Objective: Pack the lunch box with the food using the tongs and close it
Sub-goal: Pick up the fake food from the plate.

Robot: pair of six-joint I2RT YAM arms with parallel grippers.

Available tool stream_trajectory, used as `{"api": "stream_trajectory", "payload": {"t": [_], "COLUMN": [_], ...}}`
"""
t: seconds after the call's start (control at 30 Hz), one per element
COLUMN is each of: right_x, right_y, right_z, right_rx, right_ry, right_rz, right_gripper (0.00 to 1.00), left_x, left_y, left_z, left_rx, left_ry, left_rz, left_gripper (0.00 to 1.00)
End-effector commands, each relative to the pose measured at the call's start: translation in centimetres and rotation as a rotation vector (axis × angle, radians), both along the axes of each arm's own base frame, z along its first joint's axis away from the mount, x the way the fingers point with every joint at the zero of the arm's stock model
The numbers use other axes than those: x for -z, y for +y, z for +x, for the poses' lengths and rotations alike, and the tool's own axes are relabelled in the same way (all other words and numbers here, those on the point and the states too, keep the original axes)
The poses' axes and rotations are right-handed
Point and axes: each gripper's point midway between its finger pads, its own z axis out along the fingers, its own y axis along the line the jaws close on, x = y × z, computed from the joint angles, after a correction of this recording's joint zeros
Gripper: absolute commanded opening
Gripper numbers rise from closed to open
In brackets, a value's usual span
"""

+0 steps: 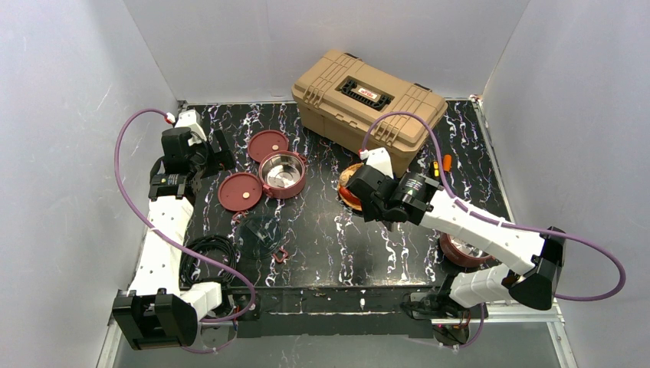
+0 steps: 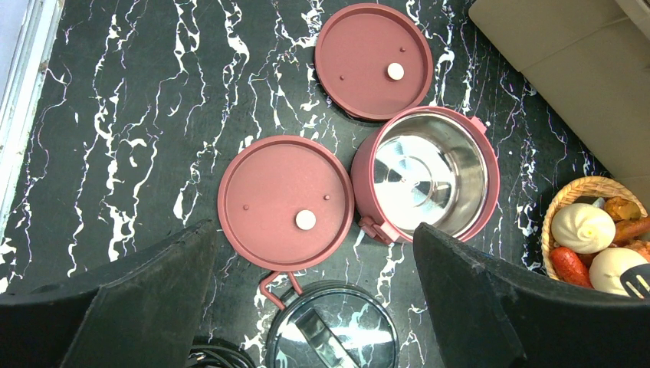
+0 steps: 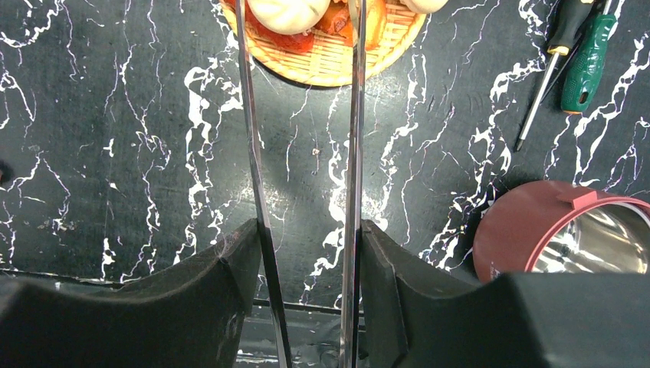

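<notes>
The right gripper (image 3: 306, 249) clamps the tongs (image 3: 354, 138), whose slim arms stand apart either side of a beige bun (image 3: 287, 11) on the woven plate (image 3: 329, 65), while the open steel-lined bowl (image 1: 282, 175) sits well left of that plate in the top view.

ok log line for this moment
right tool: holding tongs | tongs: straddling bun on plate | left tool: open, over lids | bowl: empty
</notes>
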Motion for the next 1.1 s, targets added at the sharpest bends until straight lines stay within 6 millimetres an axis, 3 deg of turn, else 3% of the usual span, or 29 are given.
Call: {"api": "stream_trajectory", "payload": {"t": [0.0, 0.57, 0.9, 1.07], "right_x": [0.2, 1.6, 1.9, 1.8], "right_y": [0.0, 0.8, 0.5, 0.3], "right_z": [0.1, 0.2, 0.3, 0.3], "right_rx": [0.011, -0.011, -0.005, 0.000], "right_ry": [-0.007, 0.017, 0.016, 0.013], "right_rz": [0.005, 0.000, -0.021, -0.028], "right_gripper": [0.56, 0.56, 0.51, 0.43], "left_x": [-1.5, -1.4, -1.4, -1.5], "left_y": [-0.4, -0.4, -0.4, -0.4], "left_z": [-0.1, -0.2, -0.2, -0.2], "left_rx": [0.013, 0.012, 0.012, 0.011], "left_ry": [-0.037, -0.035, -0.035, -0.038], "left_rz": [-0.005, -0.007, -0.008, -0.008], "left_gripper": [0.98, 0.98, 0.98, 0.98]}}
